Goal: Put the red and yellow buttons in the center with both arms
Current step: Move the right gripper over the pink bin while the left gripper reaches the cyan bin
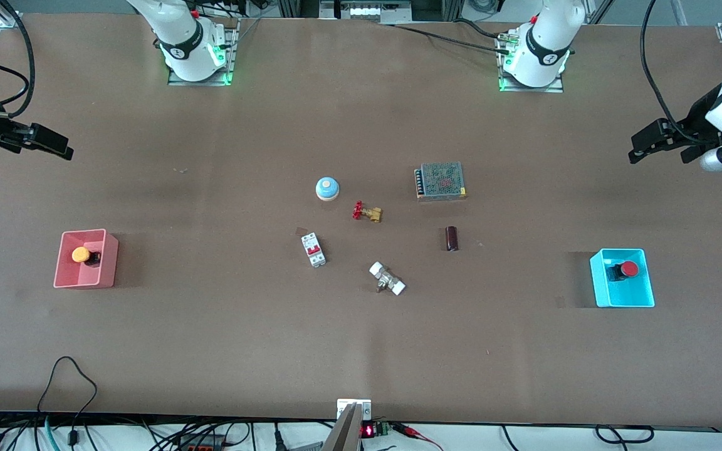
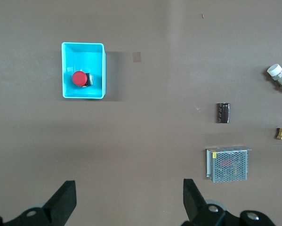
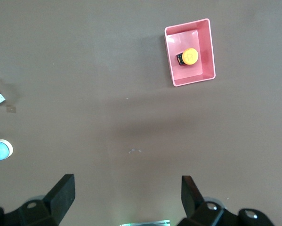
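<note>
The yellow button (image 1: 81,255) lies in the pink bin (image 1: 105,260) toward the right arm's end of the table; the right wrist view shows this button (image 3: 190,56) and the bin (image 3: 171,66). The red button (image 1: 629,269) lies in the cyan bin (image 1: 624,304) toward the left arm's end; the left wrist view shows this button (image 2: 79,78) and the bin (image 2: 96,52). My right gripper (image 1: 63,149) (image 3: 127,195) is open and empty, high over bare table beside the pink bin. My left gripper (image 1: 660,156) (image 2: 130,197) is open and empty, high over bare table beside the cyan bin.
Around the table's center (image 1: 392,241) lie a blue-domed button (image 1: 327,188), a brass valve with a red handle (image 1: 367,212), a white circuit breaker (image 1: 313,249), a white-capped fitting (image 1: 387,279), a dark cylinder (image 1: 452,238) and a meshed power supply (image 1: 440,181).
</note>
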